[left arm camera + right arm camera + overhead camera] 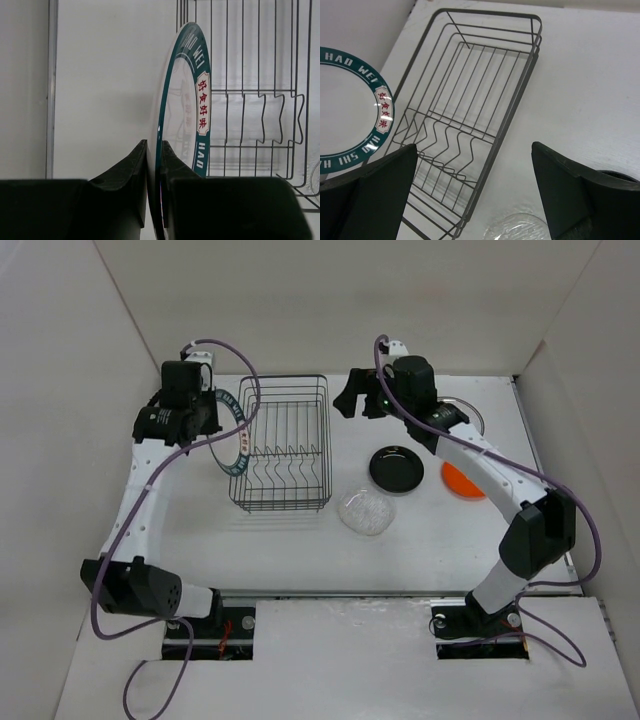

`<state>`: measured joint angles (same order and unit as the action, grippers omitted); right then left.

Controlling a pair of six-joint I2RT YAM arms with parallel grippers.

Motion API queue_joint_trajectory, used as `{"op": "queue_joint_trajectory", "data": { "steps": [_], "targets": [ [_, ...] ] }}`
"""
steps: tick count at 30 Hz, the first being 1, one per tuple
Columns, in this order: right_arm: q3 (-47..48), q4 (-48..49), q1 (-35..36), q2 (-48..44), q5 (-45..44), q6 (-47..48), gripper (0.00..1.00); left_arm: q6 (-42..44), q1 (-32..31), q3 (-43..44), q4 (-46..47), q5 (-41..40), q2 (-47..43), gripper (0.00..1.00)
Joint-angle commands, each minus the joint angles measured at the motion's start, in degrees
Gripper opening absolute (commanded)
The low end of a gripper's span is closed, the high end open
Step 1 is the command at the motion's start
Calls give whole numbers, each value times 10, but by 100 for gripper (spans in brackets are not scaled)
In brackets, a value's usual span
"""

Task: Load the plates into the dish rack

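Left gripper [153, 150] clamps the teal-rimmed plate [185, 100] upright on the dish rack [285, 445]'s left-edge side. Next, slot it between tines [447, 145]; right gripper [474, 165] spread, empty.

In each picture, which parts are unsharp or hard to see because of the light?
Top external: even light, soft shadows; the clear glass plate nearly vanishes against the table. Left wrist: the held plate shows sharp lettering, the left jaws are featureless black. Right wrist: the dish rack is sharp, the right jaws dark and soft-edged.
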<state>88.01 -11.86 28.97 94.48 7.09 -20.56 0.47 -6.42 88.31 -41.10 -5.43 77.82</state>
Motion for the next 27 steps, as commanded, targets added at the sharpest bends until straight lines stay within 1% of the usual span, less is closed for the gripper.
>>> {"op": "queue_joint_trajectory", "data": {
  "steps": [1,7,14,19,23,25,27],
  "targets": [
    [-10,10,4,-13,-19,-4,100,-29,-9,15,18,-21,-3,0],
    [-21,10,-7,-18,-14,-4,100,-35,-14,15,37,-39,27,0],
    [-38,10,-18,-24,-9,-4,100,-35,-25,-42,66,-59,32,0],
    [-44,16,-24,-36,-9,-4,100,-29,-25,-74,85,-44,37,0],
    [-64,2,-46,-61,-60,-4,100,-18,-31,-98,105,-24,37,0],
    [-85,-17,-82,-70,-114,-4,100,-18,-31,-104,110,-18,37,0],
    [-111,-17,-124,-78,-145,-20,100,-13,-36,-110,110,-8,43,0]
  ]
}}
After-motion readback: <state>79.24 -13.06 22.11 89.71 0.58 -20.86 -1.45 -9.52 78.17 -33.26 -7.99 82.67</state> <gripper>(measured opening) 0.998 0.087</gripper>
